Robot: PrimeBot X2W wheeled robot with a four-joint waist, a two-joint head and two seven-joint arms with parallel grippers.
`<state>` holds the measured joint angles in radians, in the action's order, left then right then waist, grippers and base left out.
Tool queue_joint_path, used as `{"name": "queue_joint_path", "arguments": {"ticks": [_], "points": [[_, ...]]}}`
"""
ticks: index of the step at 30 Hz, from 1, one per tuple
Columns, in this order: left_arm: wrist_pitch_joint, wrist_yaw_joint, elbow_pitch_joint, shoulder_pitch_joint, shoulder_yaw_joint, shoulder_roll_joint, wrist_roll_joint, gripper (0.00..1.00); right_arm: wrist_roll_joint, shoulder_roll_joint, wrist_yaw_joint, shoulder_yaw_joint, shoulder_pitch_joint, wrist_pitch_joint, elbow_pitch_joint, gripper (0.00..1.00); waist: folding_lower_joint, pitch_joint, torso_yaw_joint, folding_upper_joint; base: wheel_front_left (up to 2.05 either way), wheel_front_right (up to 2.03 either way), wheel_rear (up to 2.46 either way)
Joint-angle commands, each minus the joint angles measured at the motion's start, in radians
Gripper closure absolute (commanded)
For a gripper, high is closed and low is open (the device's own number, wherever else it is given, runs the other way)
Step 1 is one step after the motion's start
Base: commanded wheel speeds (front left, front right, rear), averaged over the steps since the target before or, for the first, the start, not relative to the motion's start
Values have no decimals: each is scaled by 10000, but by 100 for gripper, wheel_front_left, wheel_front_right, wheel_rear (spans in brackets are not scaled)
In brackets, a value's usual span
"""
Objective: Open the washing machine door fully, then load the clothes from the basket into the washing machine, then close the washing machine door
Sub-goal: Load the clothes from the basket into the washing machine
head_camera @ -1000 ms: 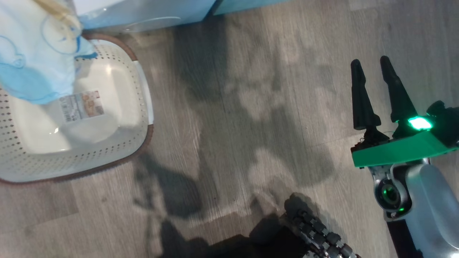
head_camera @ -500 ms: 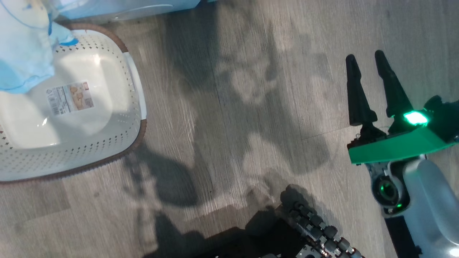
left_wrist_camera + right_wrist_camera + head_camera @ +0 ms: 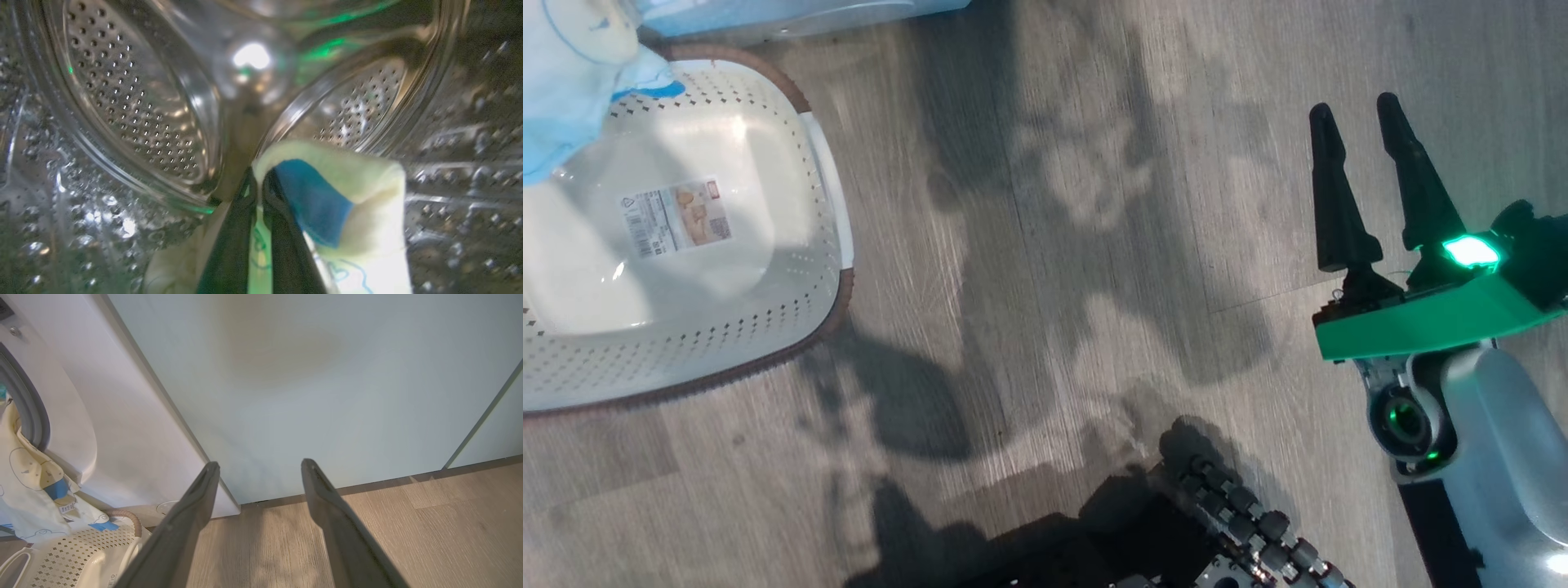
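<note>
Loading looks to be the step in hand. The washing machine (image 3: pixel 122 428) stands open beside the pale teal cabinet (image 3: pixel 306 375), and the left wrist view looks straight into its perforated steel drum (image 3: pixel 135 106). On the wood floor (image 3: pixel 1054 245) just in front sits the basket (image 3: pixel 686 359), its base and label bare, so this is probably the last of the load. The clothes (image 3: pixel 367 192) are a pale yellow garment with blue trim. Its leading fold is inside the drum, while in the right wrist view the rest drapes out over the grey door seal (image 3: pixel 30 404) and hangs down to the basket's far corner. The left gripper (image 3: pixel 258 183) has its two fingers pressed together, pinching that fold beside the blue trim. The right gripper (image 3: pixel 1356 110) is spread wide and holds nothing, hovering above bare floor well apart from the basket. To do this well, I would carry the pinch deeper and lower toward the back of the drum, so the trailing tail is drawn up over the seal rather than left lying on it. Cloth this limp is likely to sag and bunch at the lip. Let go only once the tail is inside, then back the fingers out straight so they do not hook the fold and drag it out again.
</note>
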<state>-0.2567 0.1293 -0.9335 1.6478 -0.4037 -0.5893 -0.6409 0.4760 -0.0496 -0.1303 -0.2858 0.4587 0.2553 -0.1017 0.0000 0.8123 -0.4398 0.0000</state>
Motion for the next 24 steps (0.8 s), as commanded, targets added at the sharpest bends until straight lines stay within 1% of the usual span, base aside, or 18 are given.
{"name": "queue_joint_path", "arguments": {"ticks": [1, 2, 3, 4, 6, 11, 16, 19, 23, 24], "points": [[-50, 13, 91, 184, -25, -379, 137, 100, 102, -7, -4, -115, -191, 65, 272, 0, 0, -8, -27, 0, 0, 0, 0], [-50, 13, -102, 166, -114, -378, 153, 96, 108, -7, -4, -118, -193, 65, 261, 0, 0, -22, -36, 0, 0, 0, 0], [-50, 13, -328, 159, -169, -366, 118, 81, 113, -7, -4, -116, -199, 65, 248, 0, 0, -43, -41, 0, 0, 0, 0], [-31, 13, -564, 142, -234, -338, 60, 57, 115, -7, -4, -108, -210, 65, 236, 0, 0, -72, -35, 0, 0, 0, 0], [113, 13, -939, 65, -425, -256, -51, 0, 103, -7, -4, -66, -253, 65, 205, 0, 0, -162, 10, 0, 0, 0, 0], [296, 13, -1240, -444, -1038, -93, -301, 0, 3, -7, -4, 89, -395, 65, 136, 0, 0, -545, 260, 0, 0, 0, 0], [230, 13, -1331, -1294, -1332, 16, -772, 0, -85, -7, -4, 180, -558, 65, 94, 0, 0, -1117, 480, 0, 0, 0, 0], [141, 13, -1146, -2039, -1511, 23, -1093, 0, -123, -7, -4, 228, -735, 65, 34, 0, 0, -1529, 607, 0, 0, 0, 0], [16, 13, -808, -3146, -1430, 10, -1659, 0, -212, -7, -4, 324, -1057, 65, -48, 0, 0, -2141, 805, 0, 0, 0, 0], [-21, 13, -557, -3746, -1406, 15, -1811, 0, -285, -7, -4, 413, -1240, 65, -93, 0, 0, -2449, 921, 0, 0, 0, 0]]}}
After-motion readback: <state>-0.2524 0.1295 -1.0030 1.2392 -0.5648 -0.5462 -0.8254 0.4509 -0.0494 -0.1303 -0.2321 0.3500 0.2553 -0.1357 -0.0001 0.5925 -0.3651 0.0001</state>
